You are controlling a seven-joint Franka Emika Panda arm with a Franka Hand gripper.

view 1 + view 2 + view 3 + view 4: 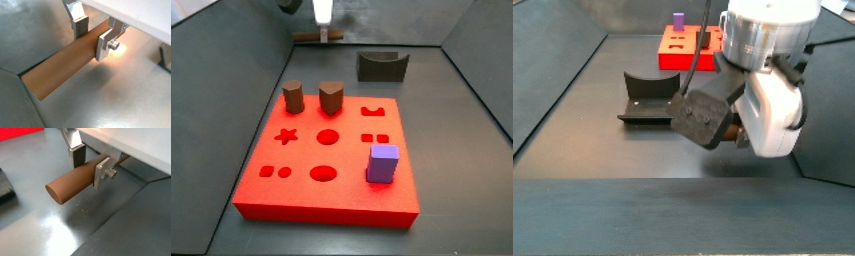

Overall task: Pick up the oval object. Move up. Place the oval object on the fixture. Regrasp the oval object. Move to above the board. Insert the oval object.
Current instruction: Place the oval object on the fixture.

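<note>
The gripper (323, 33) is at the far back of the floor, near the back wall, and is shut on the oval object (309, 37), a long dark-brown peg held lying level. In both wrist views the silver fingers (104, 45) clamp the peg (63, 65) somewhat off its middle, and it sticks out on both sides. The peg is low over the grey floor; it does not touch. The fixture (381, 66) stands to the right of the gripper, apart from it, and also shows in a side view (648, 96). The red board (325, 205) lies nearer the front.
Two short brown pegs (293, 97) (331, 97) stand in the board's back row and a purple block (382, 163) stands at its right. Grey walls (231, 70) enclose the floor. The arm's white body (767, 70) hides the gripper in a side view.
</note>
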